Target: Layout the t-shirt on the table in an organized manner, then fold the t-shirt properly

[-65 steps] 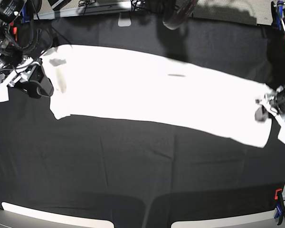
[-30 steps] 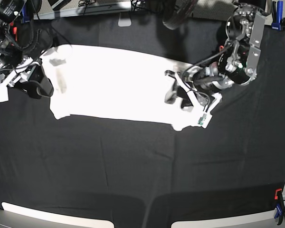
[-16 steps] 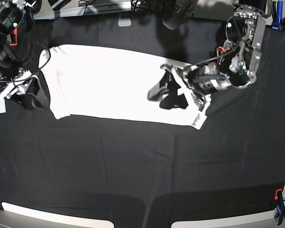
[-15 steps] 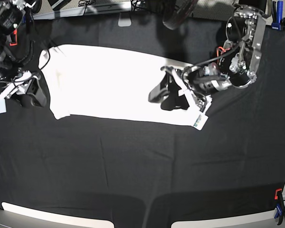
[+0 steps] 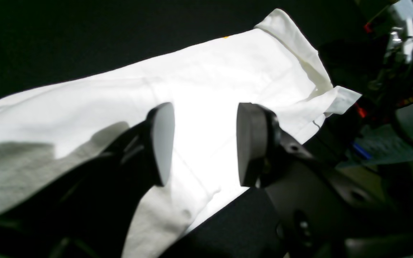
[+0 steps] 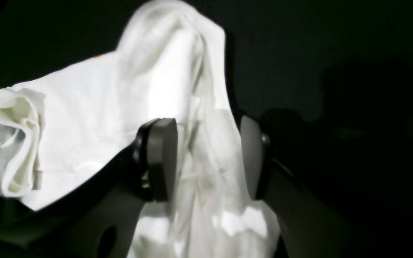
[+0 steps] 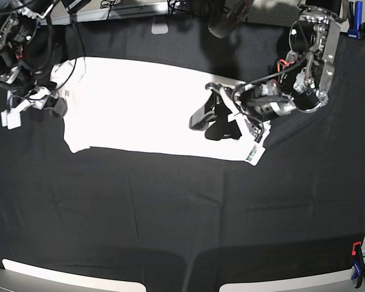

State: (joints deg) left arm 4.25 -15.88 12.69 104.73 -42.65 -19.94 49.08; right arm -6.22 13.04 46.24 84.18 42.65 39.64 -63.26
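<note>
Watching my left gripper [image 5: 201, 143] hover over the t-shirt [image 7: 146, 106] spread on the table [image 7: 170, 213], jaws apart and empty, my right gripper [image 6: 206, 157] still above a raised fold, grip not closed.

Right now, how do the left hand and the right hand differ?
The left hand hangs open above flat shirt fabric, gripping nothing; the right hand is also open and empty, above a bunched ridge of the t-shirt. Left sits over the folded end, right at the opposite edge. Both have dark pads.

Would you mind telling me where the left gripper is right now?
In the base view the left gripper sits right of centre, jaws open, over the t-shirt at its right end.
</note>
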